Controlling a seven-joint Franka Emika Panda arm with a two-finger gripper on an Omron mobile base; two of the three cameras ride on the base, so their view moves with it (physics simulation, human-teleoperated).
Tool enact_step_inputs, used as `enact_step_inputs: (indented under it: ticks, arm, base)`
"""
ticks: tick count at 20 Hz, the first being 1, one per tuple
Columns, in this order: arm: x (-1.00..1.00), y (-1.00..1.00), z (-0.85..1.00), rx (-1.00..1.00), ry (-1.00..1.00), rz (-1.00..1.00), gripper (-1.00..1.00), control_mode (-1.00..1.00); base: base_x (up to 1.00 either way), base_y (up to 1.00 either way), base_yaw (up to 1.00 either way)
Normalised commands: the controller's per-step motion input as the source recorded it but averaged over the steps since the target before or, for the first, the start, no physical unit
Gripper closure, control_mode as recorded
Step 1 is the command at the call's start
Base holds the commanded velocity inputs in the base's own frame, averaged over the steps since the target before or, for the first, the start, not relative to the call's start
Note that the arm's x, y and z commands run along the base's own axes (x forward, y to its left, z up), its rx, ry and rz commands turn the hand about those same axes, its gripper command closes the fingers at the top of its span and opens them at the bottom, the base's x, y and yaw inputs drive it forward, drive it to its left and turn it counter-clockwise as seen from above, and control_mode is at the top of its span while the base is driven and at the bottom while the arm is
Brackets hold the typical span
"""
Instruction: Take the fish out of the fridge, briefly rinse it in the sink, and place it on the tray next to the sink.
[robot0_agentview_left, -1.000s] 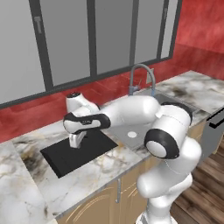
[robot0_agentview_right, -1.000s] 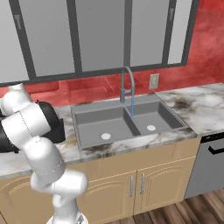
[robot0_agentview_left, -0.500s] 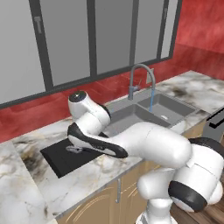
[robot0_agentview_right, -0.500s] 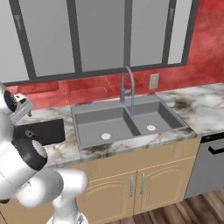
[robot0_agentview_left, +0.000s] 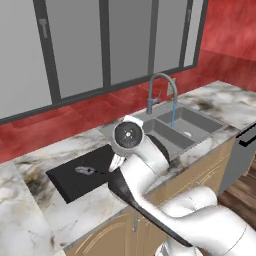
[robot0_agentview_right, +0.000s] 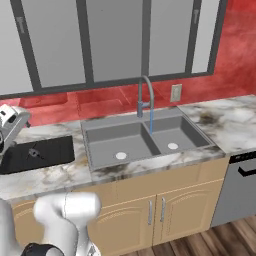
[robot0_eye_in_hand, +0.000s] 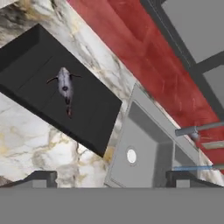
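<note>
Now fish (robot0_eye_in_hand: 65, 89) flat on tray (robot0_eye_in_hand: 35, 52), at a slant on it, hand (robot0_eye_in_hand: 111, 177) spread empty.

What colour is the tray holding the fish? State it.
Matte black. The tray shows best in the hand view, with the grey fish lying on it.

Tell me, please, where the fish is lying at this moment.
The fish lies on the black tray, on the marble counter beside the sink; in the left base view it sits left of the sink.
</note>
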Motion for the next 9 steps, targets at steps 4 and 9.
enact_step_inputs:
  ticks: [4,9]
  arm:
    - [-1.00,-1.00,0.41,0.12,-0.50,0.06,-1.00,-1.00]
    - [-1.00,-1.00,0.08,0.24,-0.42,0.07,-1.00,-1.00]
  base:
    - [0.00,0.00,0.00]
    - [0.00,0.00,0.00]
